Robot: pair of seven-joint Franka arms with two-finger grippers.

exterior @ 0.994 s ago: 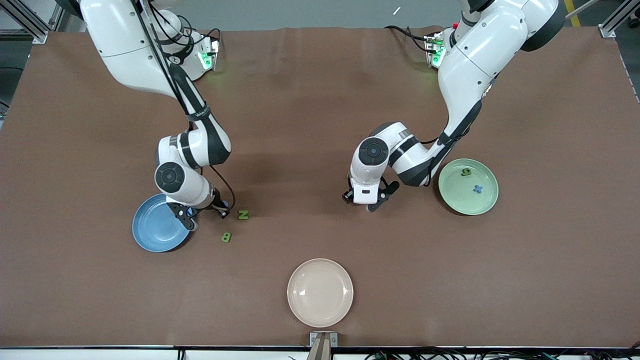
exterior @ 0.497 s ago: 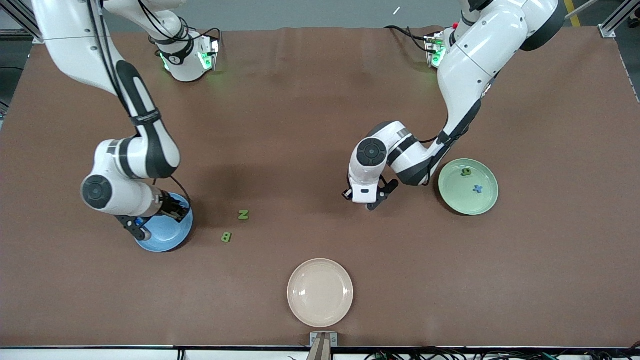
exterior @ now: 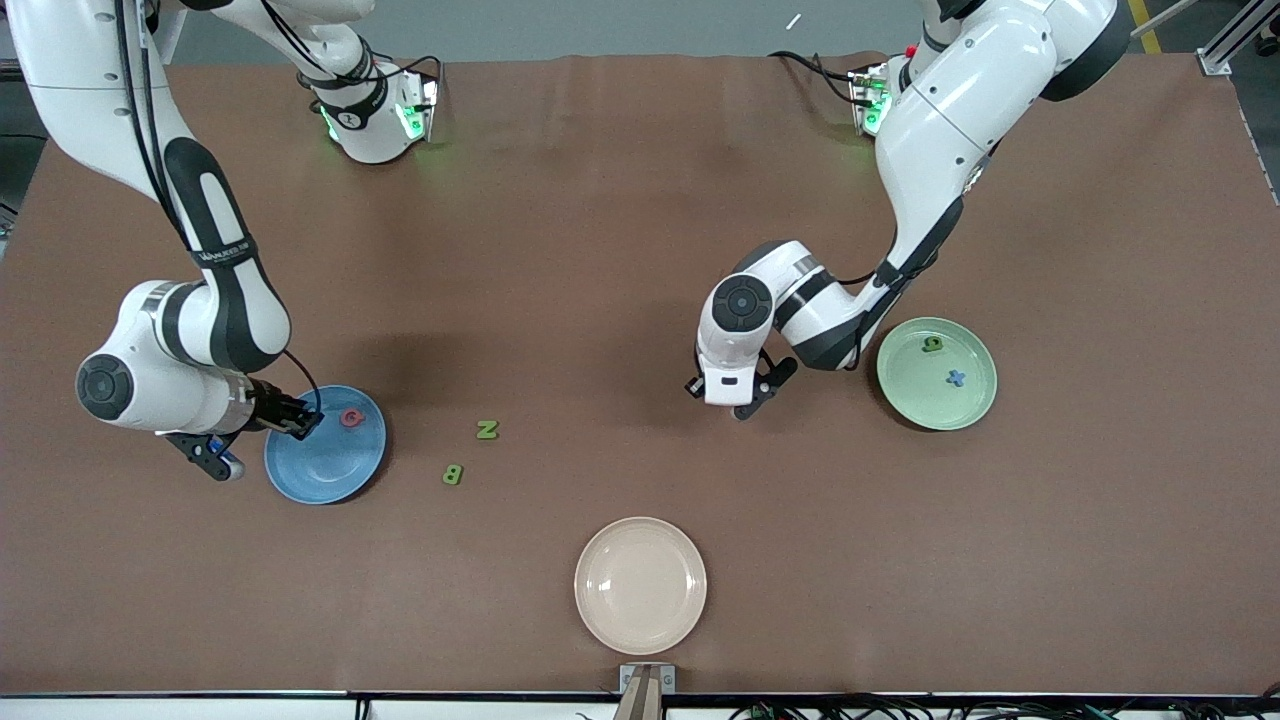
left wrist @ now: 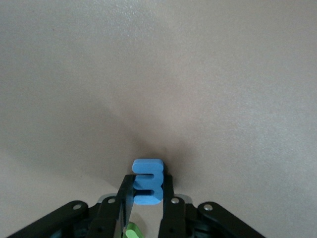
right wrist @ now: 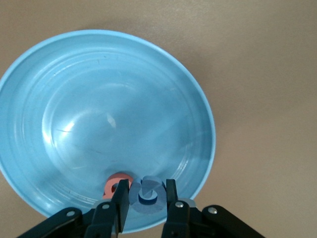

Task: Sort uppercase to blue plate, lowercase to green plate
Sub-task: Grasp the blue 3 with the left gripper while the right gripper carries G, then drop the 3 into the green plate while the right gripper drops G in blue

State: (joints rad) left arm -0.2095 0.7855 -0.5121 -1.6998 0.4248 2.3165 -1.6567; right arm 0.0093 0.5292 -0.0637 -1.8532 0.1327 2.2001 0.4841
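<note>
On blue plate (exterior: 325, 470): pink-red letter "G" (exterior: 351, 417).

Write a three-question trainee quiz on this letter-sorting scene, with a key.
1. True or false: the right claw holds a blue letter G over the blue plate.
2. Which letters lie on the green plate? A) N and B. B) green g-shaped piece and blue x. C) none.
3. Fill in: the left claw grips a ____ letter piece.

Key: 1 true; 2 B; 3 blue.
</note>
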